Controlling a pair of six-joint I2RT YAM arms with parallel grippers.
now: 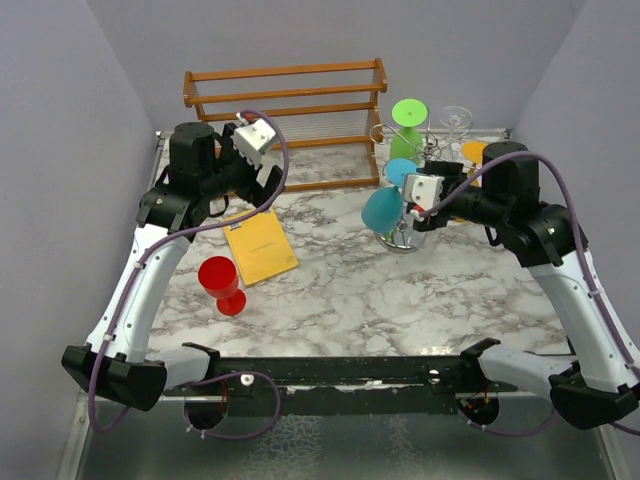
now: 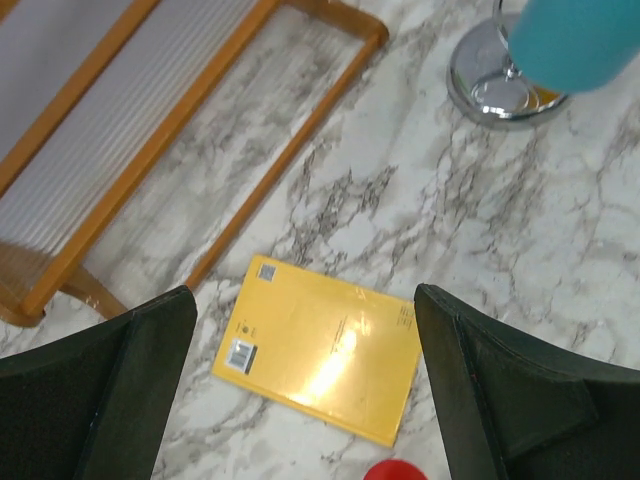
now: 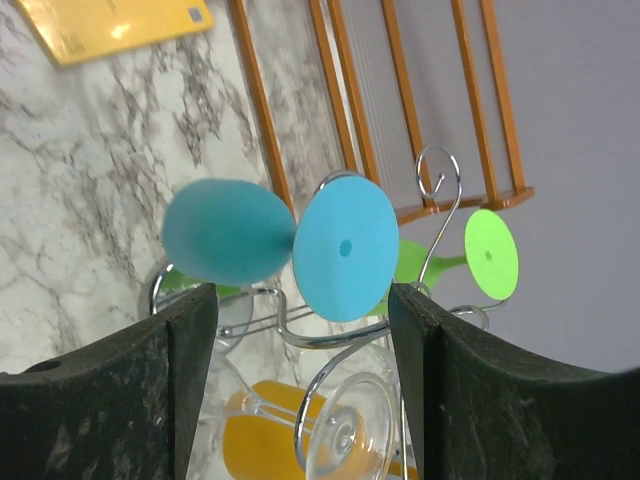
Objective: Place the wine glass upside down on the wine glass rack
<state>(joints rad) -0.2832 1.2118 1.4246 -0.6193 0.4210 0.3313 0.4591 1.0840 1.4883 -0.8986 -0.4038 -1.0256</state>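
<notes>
Right wrist view: right claw (image 3: 300, 300) spread apart by the blue wine glass (image 3: 345, 250) seemingly hung on the wine glass rack (image 2: 478, 92), left claw (image 2: 302, 295) likewise apart; a brushing finger could unhook its foot.

Blue wine glass (image 1: 380, 209) at the wire rack (image 1: 401, 243)

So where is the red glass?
In the top view the red glass stands on the left side of the marble table, right by the near corner of the yellow book.
</notes>
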